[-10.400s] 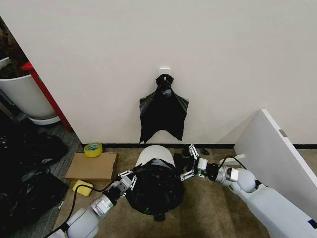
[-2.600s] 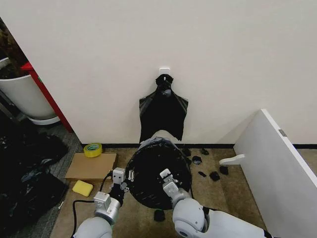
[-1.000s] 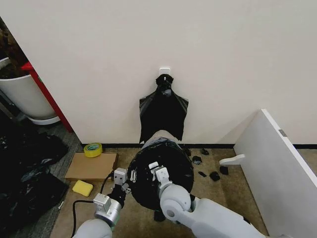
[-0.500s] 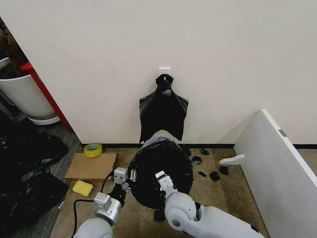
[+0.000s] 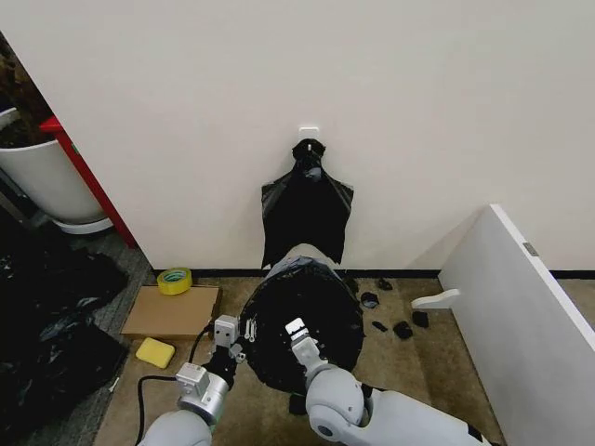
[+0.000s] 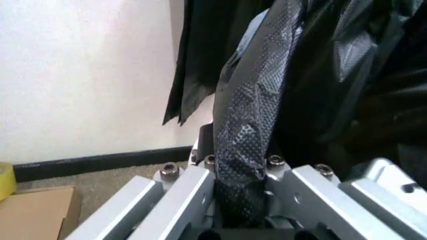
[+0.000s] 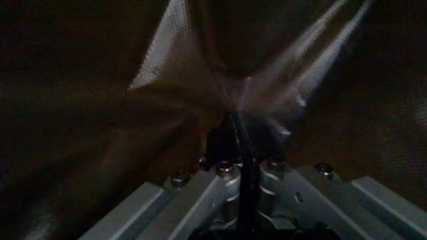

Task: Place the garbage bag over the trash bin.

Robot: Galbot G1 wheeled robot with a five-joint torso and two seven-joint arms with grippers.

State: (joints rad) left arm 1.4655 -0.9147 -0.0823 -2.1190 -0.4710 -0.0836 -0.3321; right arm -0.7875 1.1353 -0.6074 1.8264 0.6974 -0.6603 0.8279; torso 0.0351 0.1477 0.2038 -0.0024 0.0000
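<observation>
The trash bin (image 5: 299, 256) lies tipped on the carpet by the wall, nearly all of it wrapped in the garbage bag (image 5: 302, 321), with only a sliver of white showing at the far end below the flat black bag (image 5: 307, 216) on the wall hook. The left gripper (image 5: 234, 336) pinches a gathered fold of the garbage bag at its left edge, and the right gripper (image 5: 296, 333) is down inside its opening. A cardboard sheet (image 5: 172, 310), yellow tape roll (image 5: 174, 280) and yellow sponge (image 5: 154, 352) lie to the left, small black scraps (image 5: 402, 329) and a leaning white board (image 5: 521, 316) to the right.

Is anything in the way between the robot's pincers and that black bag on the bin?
Nothing visible: the left pincer is shut on, and the right pincer is inside, the garbage bag, which already wraps the trash bin.
</observation>
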